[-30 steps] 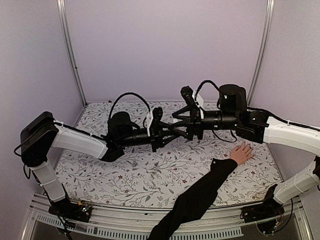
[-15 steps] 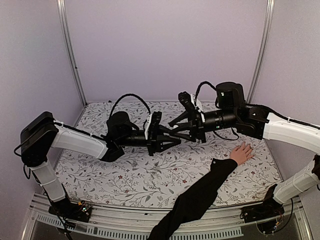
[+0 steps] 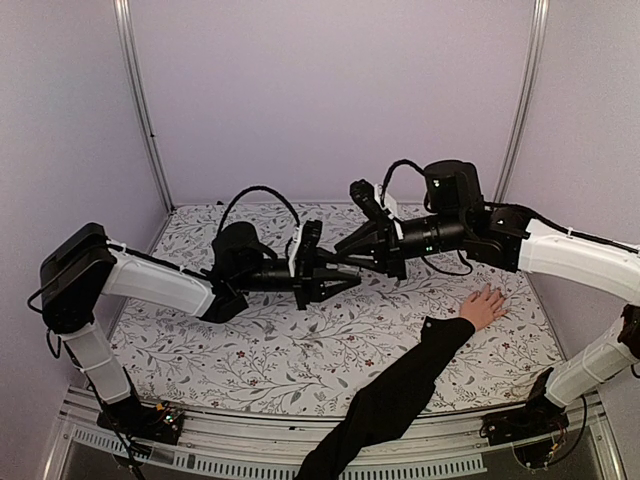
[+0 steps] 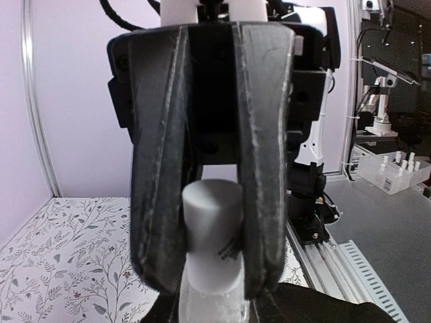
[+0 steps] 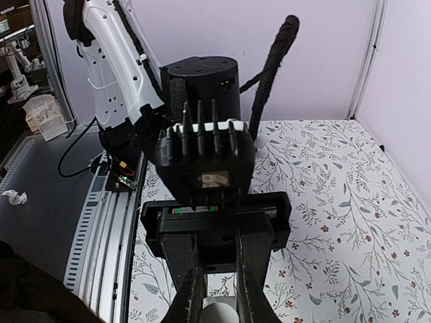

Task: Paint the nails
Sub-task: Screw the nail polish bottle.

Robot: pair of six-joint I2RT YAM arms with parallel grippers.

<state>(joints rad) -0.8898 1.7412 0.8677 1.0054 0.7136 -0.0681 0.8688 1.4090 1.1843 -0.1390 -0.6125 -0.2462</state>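
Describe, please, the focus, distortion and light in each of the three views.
Top external: wide lens, the frame posts lean and bow; light even, shadows faint. Left wrist: black fingers fill the frame; the bottle near the bottom edge looks soft. Right wrist: the floral table is sharp, no glare.

I'm bringing my left gripper (image 3: 345,276) and right gripper (image 3: 343,254) nose to nose above the middle of the table (image 3: 250,350) — left coming in from the left, right from the right — with the bottle (image 4: 212,222) sitting between their fingers. The hand (image 3: 485,306) is lying flat on the table, right of them and nearer the front edge.
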